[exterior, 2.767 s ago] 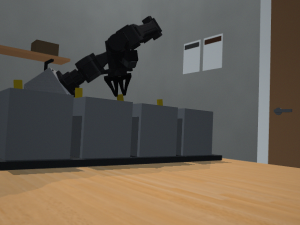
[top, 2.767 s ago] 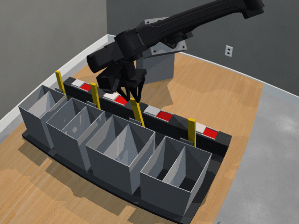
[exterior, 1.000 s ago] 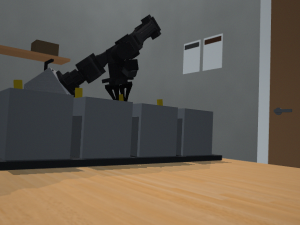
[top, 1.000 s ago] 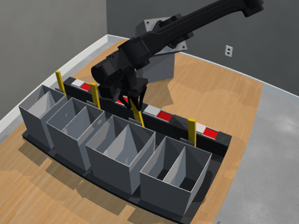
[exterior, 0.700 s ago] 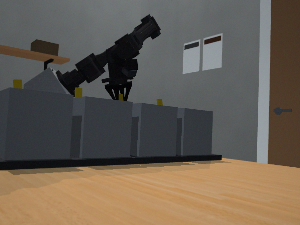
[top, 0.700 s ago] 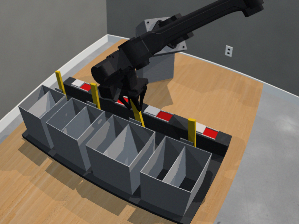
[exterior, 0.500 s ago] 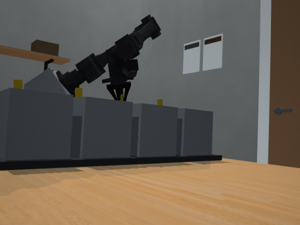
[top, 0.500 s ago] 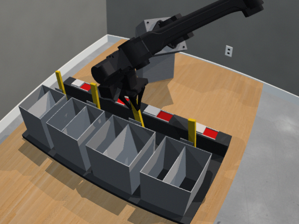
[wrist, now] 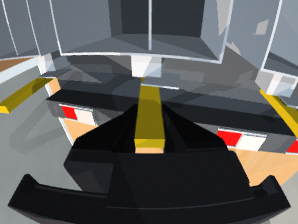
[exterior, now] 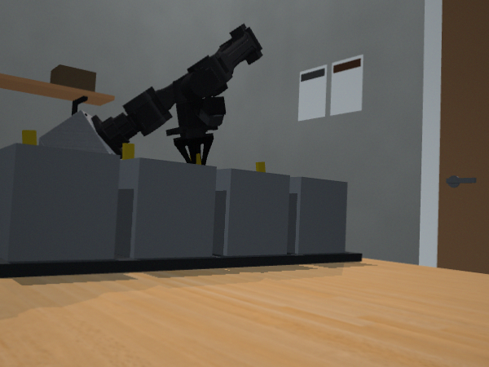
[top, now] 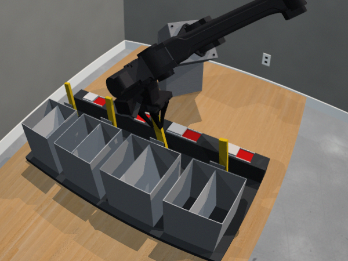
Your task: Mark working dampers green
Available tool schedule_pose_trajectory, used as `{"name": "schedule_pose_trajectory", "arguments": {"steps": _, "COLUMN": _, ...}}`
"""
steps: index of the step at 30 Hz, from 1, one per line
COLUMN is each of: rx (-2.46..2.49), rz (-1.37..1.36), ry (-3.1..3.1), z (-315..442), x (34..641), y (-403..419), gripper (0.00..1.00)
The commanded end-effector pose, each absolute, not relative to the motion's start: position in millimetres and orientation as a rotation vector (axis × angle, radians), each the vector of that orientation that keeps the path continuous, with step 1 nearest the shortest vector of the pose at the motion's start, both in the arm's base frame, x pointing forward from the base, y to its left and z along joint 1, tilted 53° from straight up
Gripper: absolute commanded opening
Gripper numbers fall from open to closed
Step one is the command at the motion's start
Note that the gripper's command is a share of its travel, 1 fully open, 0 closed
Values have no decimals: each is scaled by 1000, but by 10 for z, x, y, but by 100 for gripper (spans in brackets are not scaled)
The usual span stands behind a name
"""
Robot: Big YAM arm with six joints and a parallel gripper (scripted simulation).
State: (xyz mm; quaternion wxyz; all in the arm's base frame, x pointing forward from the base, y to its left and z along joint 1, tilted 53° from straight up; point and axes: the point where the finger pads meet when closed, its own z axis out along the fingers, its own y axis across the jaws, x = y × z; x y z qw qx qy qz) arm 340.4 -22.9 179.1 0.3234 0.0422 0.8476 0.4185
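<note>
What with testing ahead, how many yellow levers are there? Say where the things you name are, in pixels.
4, seen from above: leftmost lever [top: 69, 94] [exterior: 29, 137], second lever [top: 111, 112] [exterior: 128, 151] [wrist: 281, 113], third lever [top: 160, 137] [exterior: 199, 159] [wrist: 150, 117] (between the gripper's [top: 157, 127] [exterior: 197, 163] [wrist: 150, 110] fingers), and rightmost lever [top: 223, 152] [exterior: 260, 167] [wrist: 25, 95]. None seems hidden.

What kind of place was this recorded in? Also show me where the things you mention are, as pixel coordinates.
Probably a workshop or training room: a robot arm [top: 185, 47] [exterior: 179, 91] over a wooden table [top: 246, 95] [exterior: 244, 318], a wall shelf [exterior: 24, 85], and a door [exterior: 464, 122] beside two posted sheets [exterior: 312, 95] [exterior: 346, 87].

Your tool has its fingers close about a yellow lever, which seems to sit between them, though their tips are hard to make out. Beyond stands a grey damper box; to either side of the tool you see red-and-white sliders.
</note>
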Motion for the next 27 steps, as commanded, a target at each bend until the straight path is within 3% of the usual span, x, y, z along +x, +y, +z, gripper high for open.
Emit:
{"name": "schedule_pose_trajectory", "arguments": {"steps": 1, "rx": 101, "rz": 1089, "ry": 2224, "z": 1787, "x": 3381, "y": -202, "gripper": 17}}
{"name": "schedule_pose_trajectory", "arguments": {"steps": 27, "rx": 101, "rz": 1077, "ry": 2230, "z": 1810, "x": 3385, "y": -169, "gripper": 17}}
